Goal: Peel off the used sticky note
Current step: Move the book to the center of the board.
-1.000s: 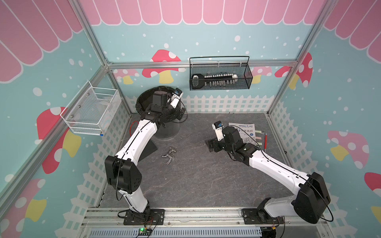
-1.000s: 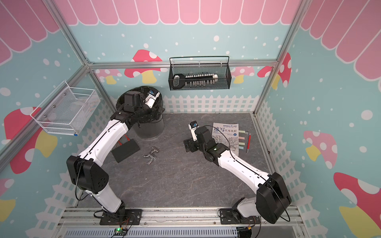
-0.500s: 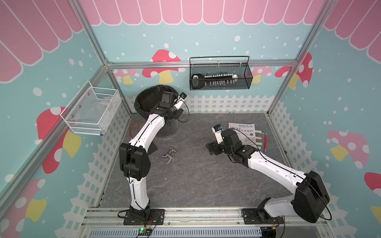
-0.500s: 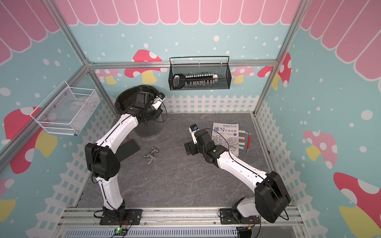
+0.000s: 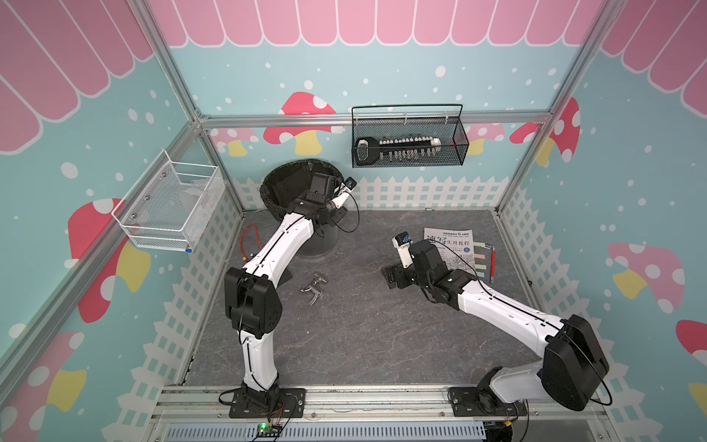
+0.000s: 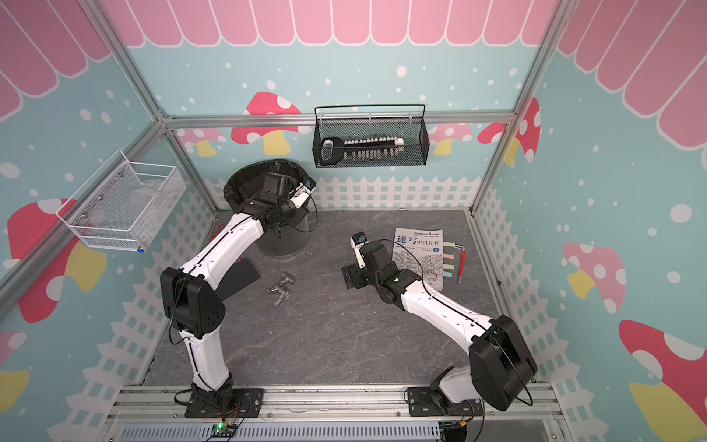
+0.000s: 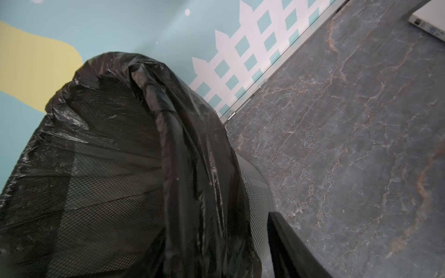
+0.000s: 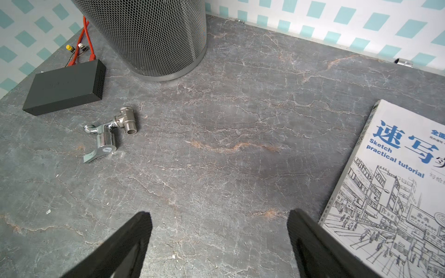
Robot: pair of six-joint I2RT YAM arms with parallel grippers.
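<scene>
Status from my end.

Right gripper (image 8: 218, 214): jaws spread wide, nothing in them. It's held well above bare table (image 8: 240, 125) just beside the book (image 8: 397, 183), on its spine side. My read is that it's staged off the cover so it can pin the book if needed.

Sticky notes (image 5: 483, 263): coloured strips on a pad tight against the book's opposite edge, away from the right gripper. I can't tell whether the pad touches the book or is tucked under it. A red pen (image 5: 493, 260) lies just past them. Neither gripper is near them.

Left gripper (image 5: 317, 183): well apart from the book, across the table, astride the rim of the lined bin (image 7: 168, 149). I'd guess it's gripping the rim to move the bin.

Can't resolve:
- Left jaws. The wrist view shows one finger (image 7: 286, 245) beside the bin's outer wall, and the other is lost against the black liner. I can't tell how far open it is or whether it holds anything.
- No note is visible inside the bin, just dark mesh and liner.
- Which strip is the used one. They're too small in both top views, and the right wrist view cuts the book off before that edge.

Tap fitting (image 8: 108, 130) and black box (image 8: 65, 86) are well apart from the book and not involved.
</scene>
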